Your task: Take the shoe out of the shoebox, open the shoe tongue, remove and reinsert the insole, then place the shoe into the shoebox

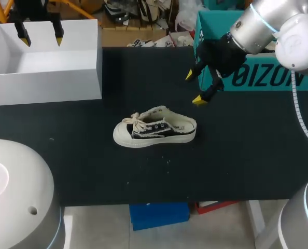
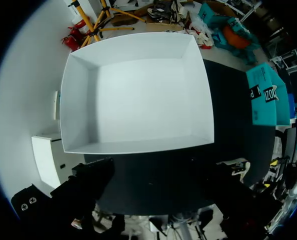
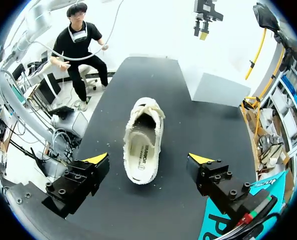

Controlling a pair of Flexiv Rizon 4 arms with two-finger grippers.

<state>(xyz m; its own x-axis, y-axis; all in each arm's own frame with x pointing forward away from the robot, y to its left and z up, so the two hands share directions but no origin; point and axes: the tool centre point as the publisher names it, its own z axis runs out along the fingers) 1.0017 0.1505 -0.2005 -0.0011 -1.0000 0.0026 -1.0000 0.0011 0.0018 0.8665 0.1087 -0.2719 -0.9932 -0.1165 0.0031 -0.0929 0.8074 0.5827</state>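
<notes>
I'm looking at the shoe (image 1: 155, 127) sitting out on the dark table (image 1: 237, 155), a little above the middle of the head frame, toe pointing left and heel right, laces loosely tied over the tongue. The white shoebox (image 1: 45, 85) is standing empty in the upper left, well apart from the shoe. So I'm judging the take-out as done and the tongue-and-insole work as the step in hand.

My right pincer (image 1: 194, 88) is hovering up and to the right of the heel, its fingers spread wide and holding nothing. In the right wrist view the shoe is lying ahead of and between the spread tips, heel end nearest, and the insole is showing down inside the opening. My left pincer (image 1: 41, 39) is hanging over the shoebox in the upper left, also spread and empty.

To do this well, I'm thinking one arm should be pinning the shoe, since it looks light and would likely be sliding on the table under any pull. I'm planning to bring the left arm across to steady the toe, then pinch only the tongue's edge, clear of the laces, and fold it toward the toe. The teal box (image 1: 257, 78) is standing just behind the right arm, so I'm minding that clearance.
</notes>
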